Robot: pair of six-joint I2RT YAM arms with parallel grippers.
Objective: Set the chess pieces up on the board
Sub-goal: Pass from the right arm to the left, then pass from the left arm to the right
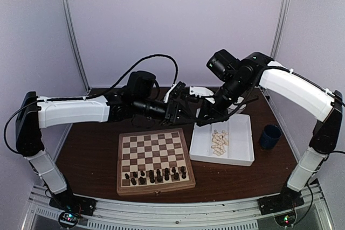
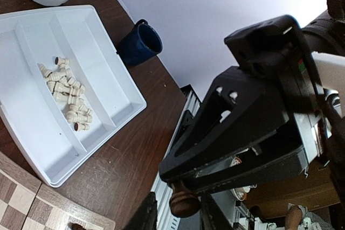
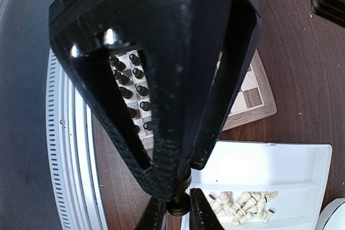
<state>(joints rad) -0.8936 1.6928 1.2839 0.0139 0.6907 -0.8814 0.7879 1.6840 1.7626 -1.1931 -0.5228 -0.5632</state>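
**One Small Dark Piece Between Two Grippers**

I looked from left to right. The board (image 1: 156, 149) lay at 6 o'clock on the table. Dark pieces (image 1: 156, 175) stood along its near edge, and its far rows were bare.

Up in the air, off the board's 1 o'clock corner, hung my left gripper (image 2: 180, 218). Its fingers (image 2: 150, 215) were apart, one on each side of a small dark piece (image 2: 184, 200). I could not tell if they touched it.

My right gripper (image 3: 177, 209) met it there, coming in from 3 o'clock. Its fingers were pinched tight on that same piece. The fat round end stuck out past them.

Further right, at 4 o'clock, sat the white tray (image 1: 237, 133). A heap of cream pieces (image 1: 219, 143) lay in its middle slot. A blue cup (image 1: 269, 136) stood just past the tray at 3 o'clock.

I thought the piece would be very light and hard. It looked smooth and round, so it could slip or spin in a weak pinch. It would not bend or squash.

The free fat end looked like the best place for my left fingers to hold it, straight across. If it fell, I thought it would bounce and roll away.
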